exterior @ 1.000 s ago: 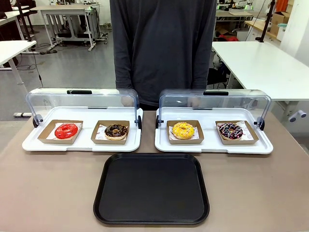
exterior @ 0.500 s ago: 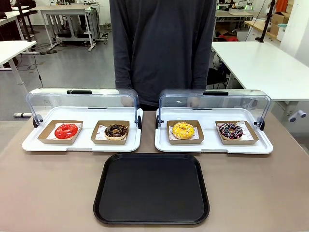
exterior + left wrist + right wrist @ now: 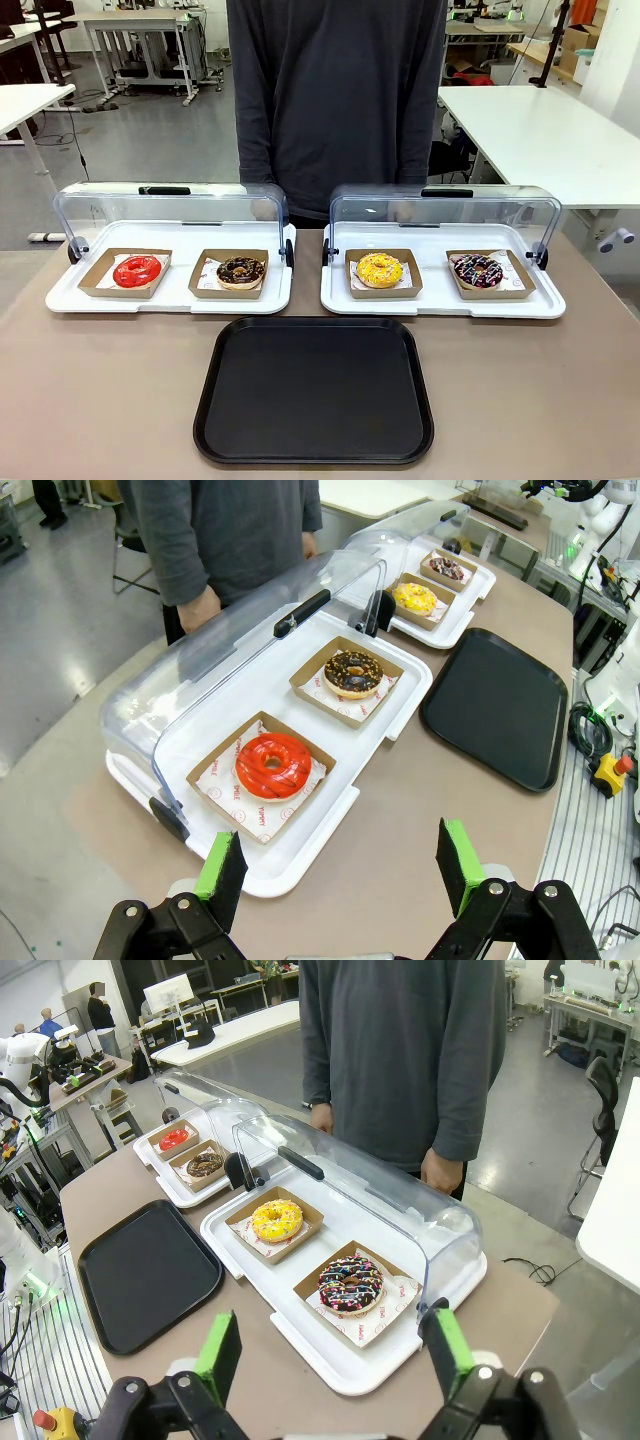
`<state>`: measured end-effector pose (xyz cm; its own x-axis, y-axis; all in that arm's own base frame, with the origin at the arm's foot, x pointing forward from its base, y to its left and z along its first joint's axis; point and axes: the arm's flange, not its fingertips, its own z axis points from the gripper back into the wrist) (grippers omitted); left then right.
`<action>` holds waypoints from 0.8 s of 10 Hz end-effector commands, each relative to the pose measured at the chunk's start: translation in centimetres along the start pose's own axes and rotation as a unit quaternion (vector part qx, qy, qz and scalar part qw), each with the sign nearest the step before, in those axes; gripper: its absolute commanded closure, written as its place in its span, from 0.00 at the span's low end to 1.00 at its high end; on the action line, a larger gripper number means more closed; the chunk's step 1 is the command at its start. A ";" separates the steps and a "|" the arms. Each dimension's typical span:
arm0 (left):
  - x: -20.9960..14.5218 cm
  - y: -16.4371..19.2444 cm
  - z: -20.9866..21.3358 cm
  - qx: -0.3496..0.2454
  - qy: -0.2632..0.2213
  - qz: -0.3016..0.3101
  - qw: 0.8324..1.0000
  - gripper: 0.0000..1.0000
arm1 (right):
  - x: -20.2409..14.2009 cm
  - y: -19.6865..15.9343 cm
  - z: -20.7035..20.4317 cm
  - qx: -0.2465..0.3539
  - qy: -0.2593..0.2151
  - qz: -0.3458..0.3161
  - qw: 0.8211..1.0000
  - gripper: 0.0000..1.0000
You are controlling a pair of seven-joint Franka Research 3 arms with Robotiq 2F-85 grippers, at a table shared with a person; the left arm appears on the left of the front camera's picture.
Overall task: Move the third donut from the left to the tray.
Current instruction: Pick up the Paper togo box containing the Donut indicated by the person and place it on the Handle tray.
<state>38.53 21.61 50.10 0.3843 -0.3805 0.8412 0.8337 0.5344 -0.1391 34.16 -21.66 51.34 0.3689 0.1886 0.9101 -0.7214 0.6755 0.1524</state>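
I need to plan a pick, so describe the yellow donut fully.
The yellow donut is a ring with bright yellow glaze and small sprinkles, lying flat. It sits on white paper in a square brown cardboard holder, on the left half of the right-hand white tray, whose clear domed lid is raised behind it.

A grey-brown, matte-topped table (image 3: 90, 400) carries three items. A large, flat black square tray (image 3: 313, 390) with rounded corners and a low rim lies at the near middle, its surface bare. Two white rectangular serving trays with clear domed lids tipped back stand side by side along the far edge, the left white tray (image 3: 170, 303) and the right white tray (image 3: 440, 308) parted by a narrow gap. The black square tray lies just in front of that gap, near both but touching neither.
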 end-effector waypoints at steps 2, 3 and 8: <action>0.1 -0.1 0.1 0.000 0.000 0.000 1.000 0.00 | 0.2 -0.1 -0.1 0.000 -0.005 0.005 1.000 0.00; 0.1 -0.1 0.1 0.000 0.000 0.000 1.000 0.00 | 0.2 -0.1 -0.1 0.000 -0.005 0.005 1.000 0.00; 0.1 -0.1 0.1 0.000 0.000 0.000 1.000 0.00 | 0.2 -0.1 -0.1 0.000 -0.005 0.005 1.000 0.00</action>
<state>38.53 21.61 50.10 0.3843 -0.3805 0.8412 0.8337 0.5344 -0.1391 34.16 -21.67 51.34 0.3689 0.1886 0.9101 -0.7214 0.6756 0.1524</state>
